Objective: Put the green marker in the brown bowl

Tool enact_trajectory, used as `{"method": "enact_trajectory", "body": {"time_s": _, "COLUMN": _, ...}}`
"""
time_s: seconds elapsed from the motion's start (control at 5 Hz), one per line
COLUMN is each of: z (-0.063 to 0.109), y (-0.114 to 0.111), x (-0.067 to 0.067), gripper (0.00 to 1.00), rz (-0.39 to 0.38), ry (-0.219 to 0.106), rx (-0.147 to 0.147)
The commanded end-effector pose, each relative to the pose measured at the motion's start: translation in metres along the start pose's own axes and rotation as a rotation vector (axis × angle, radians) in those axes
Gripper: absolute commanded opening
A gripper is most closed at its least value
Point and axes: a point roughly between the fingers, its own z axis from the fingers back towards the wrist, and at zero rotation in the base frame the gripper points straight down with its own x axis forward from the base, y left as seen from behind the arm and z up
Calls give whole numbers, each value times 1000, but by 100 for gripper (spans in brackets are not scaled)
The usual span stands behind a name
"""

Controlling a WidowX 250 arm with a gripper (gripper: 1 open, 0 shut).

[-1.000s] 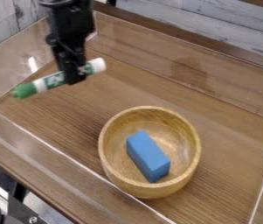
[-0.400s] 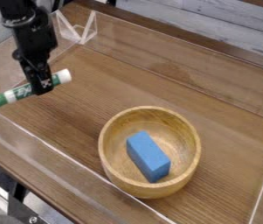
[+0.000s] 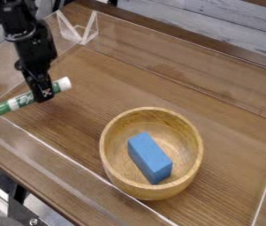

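The black gripper (image 3: pixel 38 88) points straight down at the left side of the wooden table (image 3: pixel 159 79), its jaws clamped narrowly across the marker (image 3: pixel 29 97), which it grips nearer the white end. The marker lies tilted, its white end up and to the right of the fingers, its dark green capped end down and to the left, close to the table's front-left edge and low over the wood; whether it touches the surface cannot be told. A clear wall (image 3: pixel 52 154) runs along the table's near edge just in front of the marker, and a folded clear panel (image 3: pixel 79 28) stands behind the arm at the far-left corner. Between the gripper and the bowl (image 3: pixel 119 133) there is only bare wood grain. The bowl sits well apart from the marker, toward the lower right, round and shallow with a thick pale rim. Inside it rests a blue block (image 3: pixel 149 157), lying flat and slanted, its long side running from upper left to lower right across the bowl's floor. The marker is outside the bowl.
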Motion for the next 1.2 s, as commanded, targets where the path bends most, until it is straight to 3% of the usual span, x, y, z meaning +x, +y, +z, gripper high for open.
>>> {"method": "enact_trajectory", "body": {"time_s": 0.0, "z": 6, "y": 20, "x": 6, "gripper": 0, "rz": -12, "ry": -43, "rx": 54}}
{"method": "enact_trajectory", "body": {"time_s": 0.4, "z": -3, "y": 34, "x": 14, "gripper": 0, "rz": -24, "ry": -61, "rx": 55}}
{"method": "enact_trajectory", "body": {"time_s": 0.6, "z": -5, "y": 37, "x": 15, "gripper": 100, "rz": -15, "ry": -64, "rx": 45}}
{"method": "enact_trajectory", "body": {"time_s": 1.0, "z": -6, "y": 39, "x": 15, "gripper": 100, "rz": 9, "ry": -72, "rx": 23}}
